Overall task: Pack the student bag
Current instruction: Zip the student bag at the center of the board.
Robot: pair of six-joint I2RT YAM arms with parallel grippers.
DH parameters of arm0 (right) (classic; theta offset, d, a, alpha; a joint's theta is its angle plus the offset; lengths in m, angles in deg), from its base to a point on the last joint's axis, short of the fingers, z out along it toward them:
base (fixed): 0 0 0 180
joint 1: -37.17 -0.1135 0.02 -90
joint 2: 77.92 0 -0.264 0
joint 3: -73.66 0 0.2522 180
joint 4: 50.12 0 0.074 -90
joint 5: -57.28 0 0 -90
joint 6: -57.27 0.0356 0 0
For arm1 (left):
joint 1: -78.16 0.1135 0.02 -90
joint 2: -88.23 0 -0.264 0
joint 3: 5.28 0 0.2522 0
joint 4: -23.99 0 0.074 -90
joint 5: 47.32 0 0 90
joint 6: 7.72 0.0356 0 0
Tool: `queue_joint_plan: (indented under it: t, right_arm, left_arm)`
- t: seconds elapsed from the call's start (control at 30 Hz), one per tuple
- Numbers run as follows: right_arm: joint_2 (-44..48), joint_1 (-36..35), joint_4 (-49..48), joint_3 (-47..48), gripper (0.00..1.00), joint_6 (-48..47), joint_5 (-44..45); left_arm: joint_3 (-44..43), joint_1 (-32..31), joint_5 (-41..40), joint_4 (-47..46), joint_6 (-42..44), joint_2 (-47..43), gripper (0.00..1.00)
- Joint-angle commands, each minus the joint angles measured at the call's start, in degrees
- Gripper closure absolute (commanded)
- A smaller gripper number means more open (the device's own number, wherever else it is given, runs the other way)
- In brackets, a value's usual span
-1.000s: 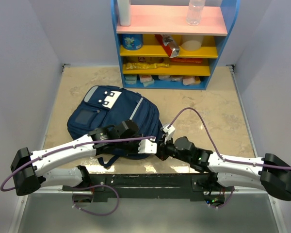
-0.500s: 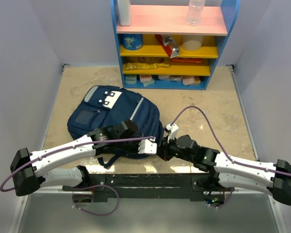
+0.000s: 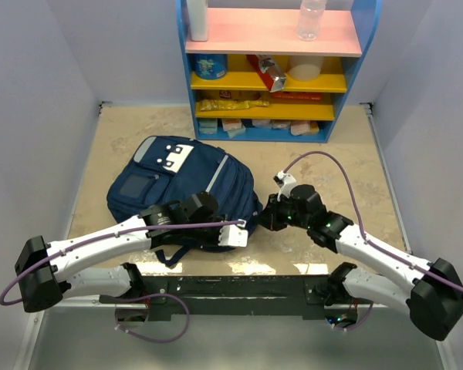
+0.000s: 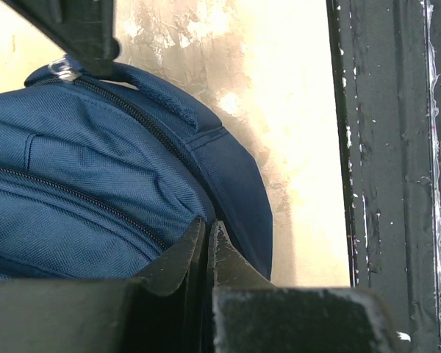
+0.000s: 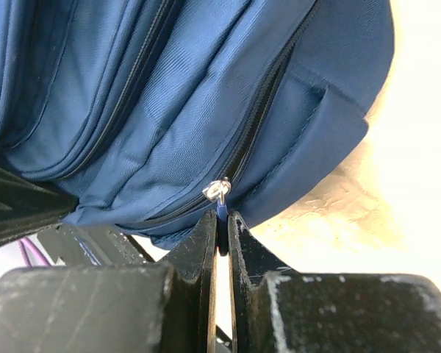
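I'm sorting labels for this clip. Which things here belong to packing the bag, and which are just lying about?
In the job: backpack, its zip pull pinched by the right fingers, left fingers gripping its fabric.
Lying about: shelf, bottle, blue tin, snack packets.

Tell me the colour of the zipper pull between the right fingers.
The zipper pull is blue, its slider silver; best in the right wrist view.

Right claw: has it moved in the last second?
Yes. The right claw has moved away from the black base rail, toward the blue shelf unit.
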Motion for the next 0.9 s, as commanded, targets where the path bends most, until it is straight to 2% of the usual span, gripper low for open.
queue_joint_plan:
  t: [0.0,0.13,0.23,0.47,0.73,0.87]
  right_arm:
    - [-2.1,4.7,-2.7,4.4,1.0,-3.2,-0.8]
    - [-5.9,7.7,-6.6,5.2,1.0,-5.1,-2.7]
    - [-12.6,10.9,-10.6,7.2,1.0,-6.6,-5.8]
    - [-26.0,16.7,-16.5,17.4,1.0,-8.7,-9.8]
    - [-34.5,18.9,-14.4,28.1,1.0,-12.4,-9.2]
    - [-35.6,19.5,-12.8,28.9,1.0,-14.1,-8.4]
  left_arm:
    - [1.7,-0.7,6.9,6.9,0.3,-0.4,1.0]
    - [1.1,-0.8,9.1,8.7,1.8,-0.3,1.0]
    - [0.5,-1.0,11.7,10.7,3.4,0.1,1.0]
    - [0.1,-1.1,15.8,14.3,6.2,-0.2,1.0]
    - [0.6,-1.7,18.3,17.7,9.5,-0.6,1.0]
    - [0.4,-2.0,19.0,19.1,11.0,-0.6,1.0]
